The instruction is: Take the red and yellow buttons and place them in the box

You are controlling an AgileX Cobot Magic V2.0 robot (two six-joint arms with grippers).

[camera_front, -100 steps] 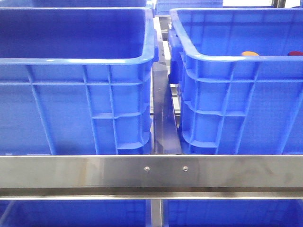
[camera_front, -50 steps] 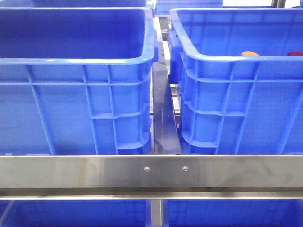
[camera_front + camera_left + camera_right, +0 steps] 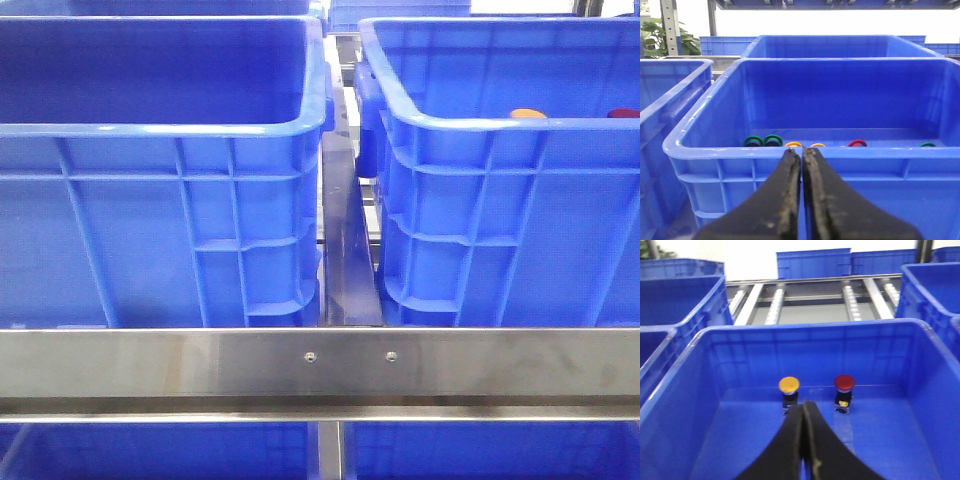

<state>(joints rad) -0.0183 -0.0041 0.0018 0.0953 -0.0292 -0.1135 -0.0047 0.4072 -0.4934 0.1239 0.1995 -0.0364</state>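
In the right wrist view a yellow button [image 3: 789, 384] and a red button [image 3: 844, 382] stand on black bases on the floor of a blue crate [image 3: 805, 326]. My right gripper [image 3: 804, 403] is shut and empty, above that crate's floor, short of the yellow button. In the front view only the yellow top [image 3: 528, 113] and the red top [image 3: 625, 113] show over the right crate's rim [image 3: 470, 122]. A like blue box [image 3: 160, 128] stands to the left. My left gripper [image 3: 801, 150] is shut and empty, outside the near wall of a blue crate [image 3: 730, 150]. No gripper shows in the front view.
The crate in the left wrist view holds several green, yellow and red round pieces [image 3: 773, 140]. A steel rail [image 3: 320, 362] runs across in front of the crates, with a narrow gap [image 3: 348, 250] between them. More blue crates and roller tracks [image 3: 855, 302] lie behind.
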